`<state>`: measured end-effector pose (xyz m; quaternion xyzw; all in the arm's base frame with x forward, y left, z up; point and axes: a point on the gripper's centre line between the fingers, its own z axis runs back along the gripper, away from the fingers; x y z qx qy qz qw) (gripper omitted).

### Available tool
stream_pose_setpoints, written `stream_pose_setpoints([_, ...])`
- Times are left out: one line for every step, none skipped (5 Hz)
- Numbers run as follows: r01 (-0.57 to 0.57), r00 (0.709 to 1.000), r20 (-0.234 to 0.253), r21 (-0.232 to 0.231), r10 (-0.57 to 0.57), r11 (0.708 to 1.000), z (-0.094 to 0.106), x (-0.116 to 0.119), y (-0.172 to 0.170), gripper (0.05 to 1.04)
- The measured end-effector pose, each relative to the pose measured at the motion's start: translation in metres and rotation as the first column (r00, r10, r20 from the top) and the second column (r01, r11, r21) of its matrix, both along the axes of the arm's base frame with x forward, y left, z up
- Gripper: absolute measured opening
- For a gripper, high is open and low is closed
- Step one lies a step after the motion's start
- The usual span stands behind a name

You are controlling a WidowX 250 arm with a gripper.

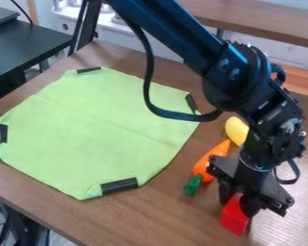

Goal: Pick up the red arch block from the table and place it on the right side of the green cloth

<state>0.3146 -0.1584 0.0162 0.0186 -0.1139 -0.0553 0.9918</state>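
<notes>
Jaws gripping red block [234,219] | carrot [211,156], yellow toy [236,130] nearby | green cloth [102,132] taped to table [160,221]

I can read 0 texts, labels, brands, numbers or signs on anything here.
</notes>
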Motion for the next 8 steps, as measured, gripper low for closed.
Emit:
stream_pose_setpoints([-0.037,0.999,-0.004,-0.038,0.037,0.999,0.009,0.001,0.012,0.265])
stream_pose_setpoints([-0.106,0.994,-0.006,-0.1,0.106,0.989,0.029,0.01,0.033,0.265])
stream_pose_setpoints([-0.221,0.975,-0.027,-0.175,0.22,0.959,0.046,0.03,0.063,0.265])
stream_pose_setpoints([-0.306,0.949,-0.001,-0.219,0.314,0.926,0.066,0.053,0.084,0.265])
stream_pose_setpoints([-0.411,0.907,0.004,-0.199,0.421,0.889,0.062,0.075,0.113,0.265])
stream_pose_setpoints([-0.488,0.868,-0.001,-0.183,0.496,0.854,0.055,0.094,0.131,0.265])
stream_pose_setpoints([-0.553,0.829,0.006,-0.15,0.56,0.82,0.041,0.106,0.156,0.265])
stream_pose_setpoints([-0.581,0.81,0.016,-0.119,0.586,0.805,0.031,0.116,0.167,0.265])
